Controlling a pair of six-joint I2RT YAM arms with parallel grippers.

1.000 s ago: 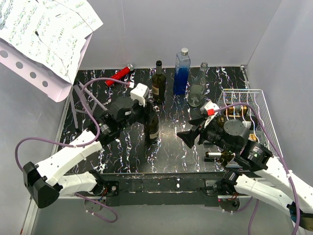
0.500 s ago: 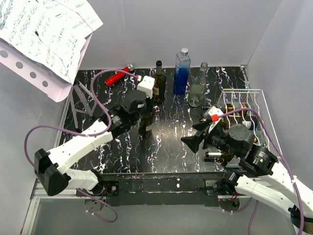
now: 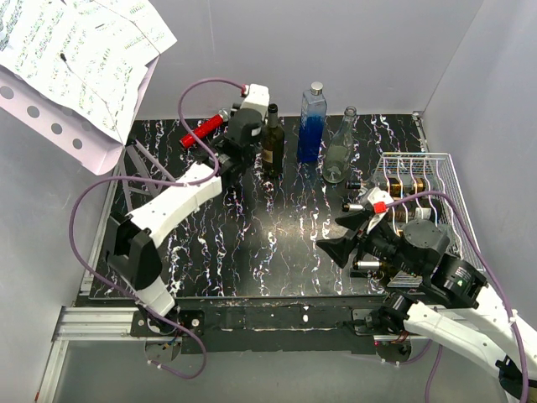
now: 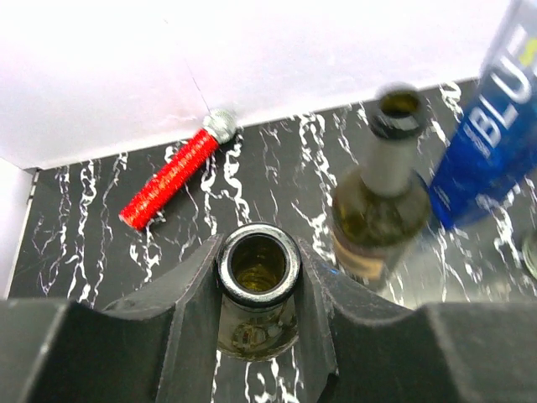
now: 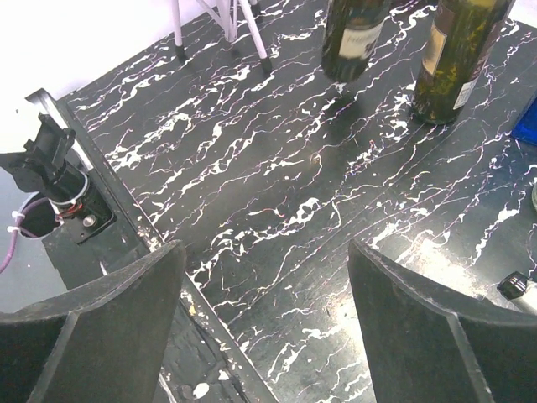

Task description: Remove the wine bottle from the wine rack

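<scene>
While white walls (image 3: 369,50) enclose the black marbled tabletop (image 3: 277,243), blue bottle (image 4: 491,143) reads "BLU". Left of it, left hand (image 4: 258,284) clamped on wine bottle (image 4: 258,265) neck. Wine rack (image 3: 446,200) to its right. Right hand (image 5: 264,311) fingers apart.

white rack (image 3: 453,193), blue bottle (image 3: 311,126), black marbled tabletop (image 3: 277,231)

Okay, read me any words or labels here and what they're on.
"BLU": white letters on the blue bottle, cut off at the frame edge.
The printed sheets: too small to read.
Label on the gripped wine bottle: blurred.
Label on the standing wine bottle: blurred.
</scene>
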